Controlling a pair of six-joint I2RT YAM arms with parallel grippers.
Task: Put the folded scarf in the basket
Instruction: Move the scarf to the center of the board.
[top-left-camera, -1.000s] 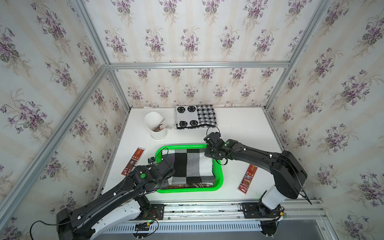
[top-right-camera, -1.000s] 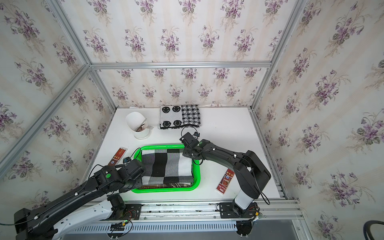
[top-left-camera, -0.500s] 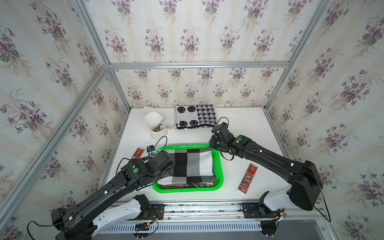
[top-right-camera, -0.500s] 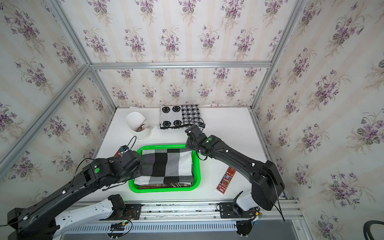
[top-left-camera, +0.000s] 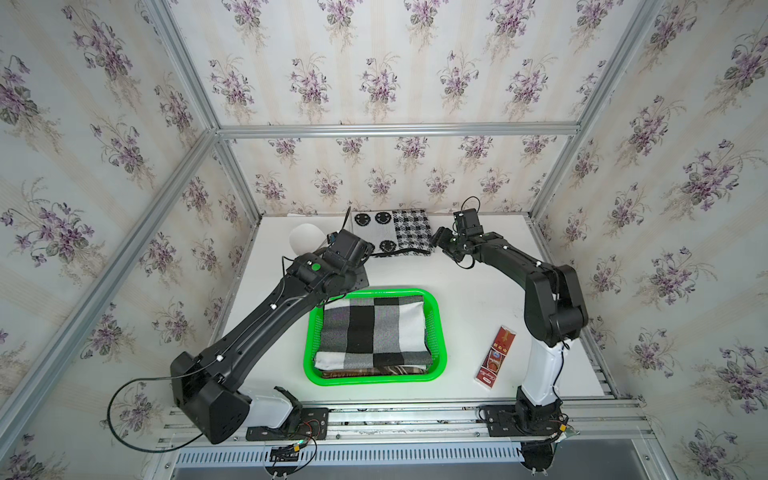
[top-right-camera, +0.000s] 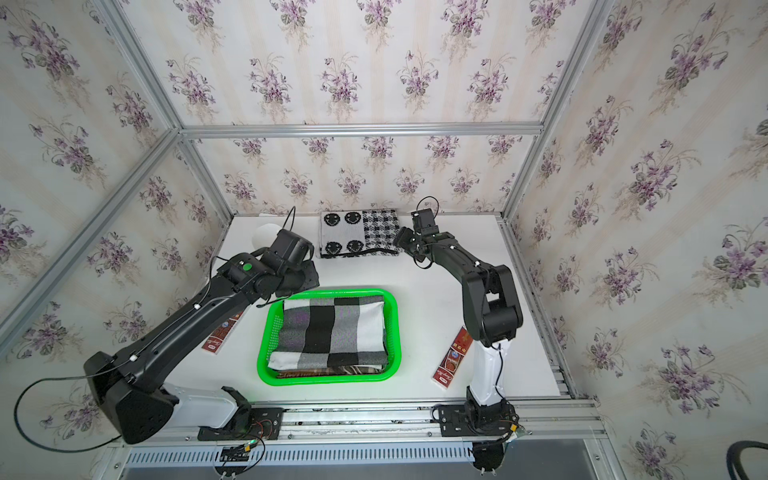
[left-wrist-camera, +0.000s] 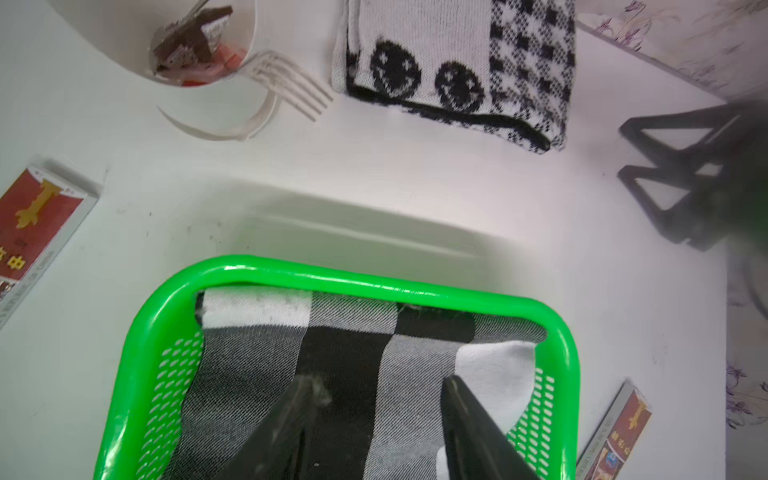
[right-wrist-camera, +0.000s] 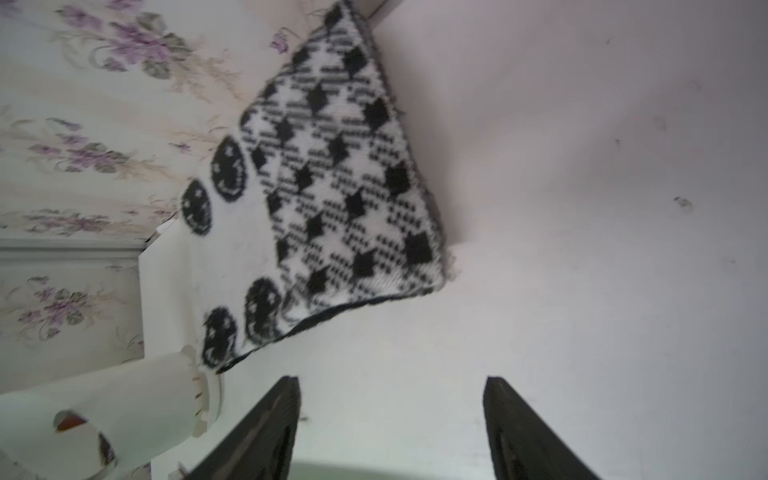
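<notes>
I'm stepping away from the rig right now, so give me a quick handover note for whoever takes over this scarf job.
Left gripper: open, empty, above the shallow bright green perforated plastic basket.
Right gripper: open, empty, over the table beside the folded black-and-white knit scarf with smiley faces, at the back.
Done: the folded black, white and grey checked scarf lies in the basket.
Left: the knit scarf is ungripped; probably next.
</notes>
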